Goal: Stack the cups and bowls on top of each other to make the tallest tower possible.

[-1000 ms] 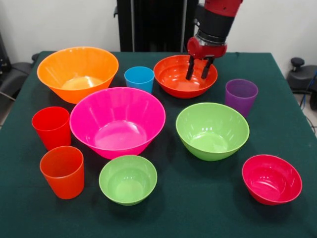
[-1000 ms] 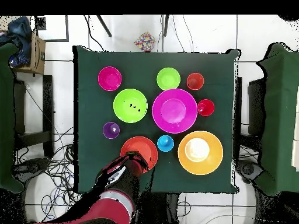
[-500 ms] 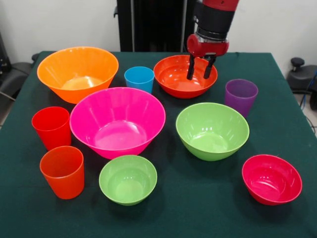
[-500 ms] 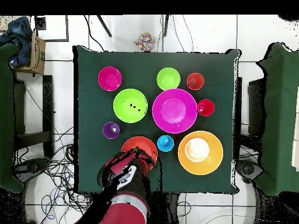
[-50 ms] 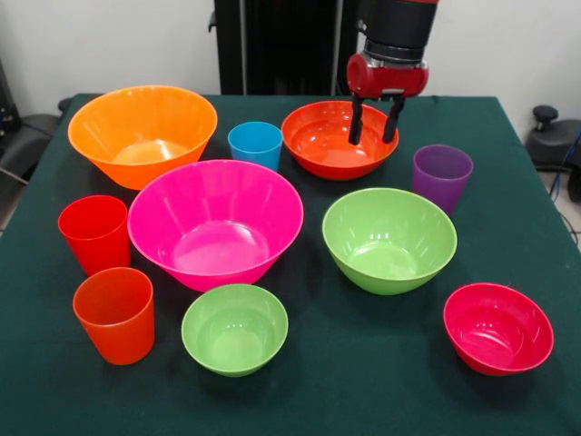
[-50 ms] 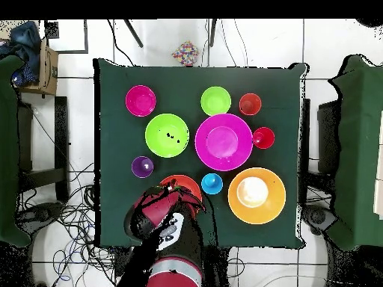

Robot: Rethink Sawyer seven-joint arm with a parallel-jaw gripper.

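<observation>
Nothing was stacked when I looked: every piece sat apart on the green surface [image 5: 508, 182]. Working left to right in the front view, I saw the large orange bowl [image 5: 142, 133] at the far left corner, the red cup [image 5: 94, 232] and orange cup [image 5: 114, 313] along the left edge, then the pink bowl [image 5: 215, 222], the blue cup [image 5: 255, 143] and the small green bowl [image 5: 234, 327]. Right of those, my pincer [image 5: 375, 121] hung released and empty over the red-orange bowl [image 5: 327, 141] by the far edge. I judged it best to descend squarely onto that rim, gripping one wall firmly, well clear of the purple cup [image 5: 442, 176].
</observation>
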